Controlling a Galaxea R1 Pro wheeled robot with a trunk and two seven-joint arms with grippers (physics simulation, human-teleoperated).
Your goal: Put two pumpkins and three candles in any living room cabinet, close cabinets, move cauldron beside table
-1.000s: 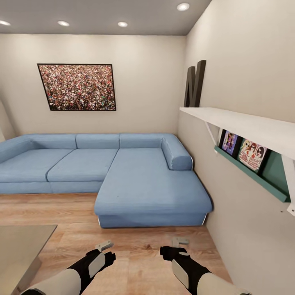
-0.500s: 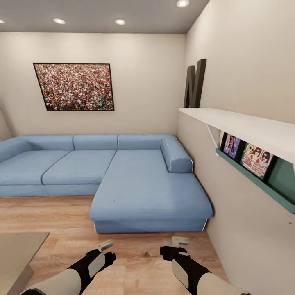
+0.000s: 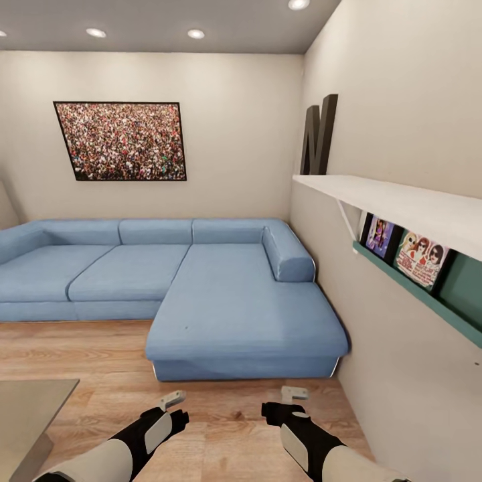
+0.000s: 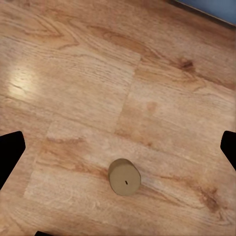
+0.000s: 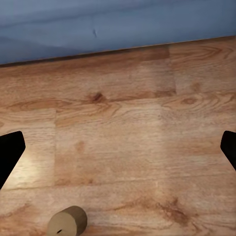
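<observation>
Table (image 3: 30, 402): a glossy grey corner low on the left of the head view, standing on the wooden floor (image 3: 87, 348) in front of the sofa's left seats and well apart from the sofa.
Picture (image 3: 120, 141): a dark-framed crowd print on the back wall, above the sofa's left and middle seats.
Sofa (image 3: 201, 281): blue, L-shaped, along the back wall, its chaise running out toward the robot beside the right-hand wall.
Left gripper (image 3: 173, 400): held low over the floor, short of the sofa's chaise front; in the left wrist view its two dark fingertips (image 4: 10, 152) sit at opposite edges, spread wide, nothing between them but floorboards.
Candle (image 4: 125, 177): a short cylinder, tan in this light, standing upright on the floor, its flat end with a small wick mark facing the left wrist camera; it sits between the spread fingers' lines but below them, touching neither. The right wrist view (image 5: 67, 222) shows it too, on the bare boards out from the sofa's blue base.
Right gripper (image 3: 294, 393): also low over the floor, near the chaise's front right corner; its dark fingertips (image 5: 10, 152) stand far apart, empty.
Shelf (image 3: 402, 207): white, on the right-hand wall beyond the sofa's arm, carrying a dark letter N (image 3: 318, 136); under it a teal ledge (image 3: 415, 294) holds two picture covers (image 3: 402, 251).
</observation>
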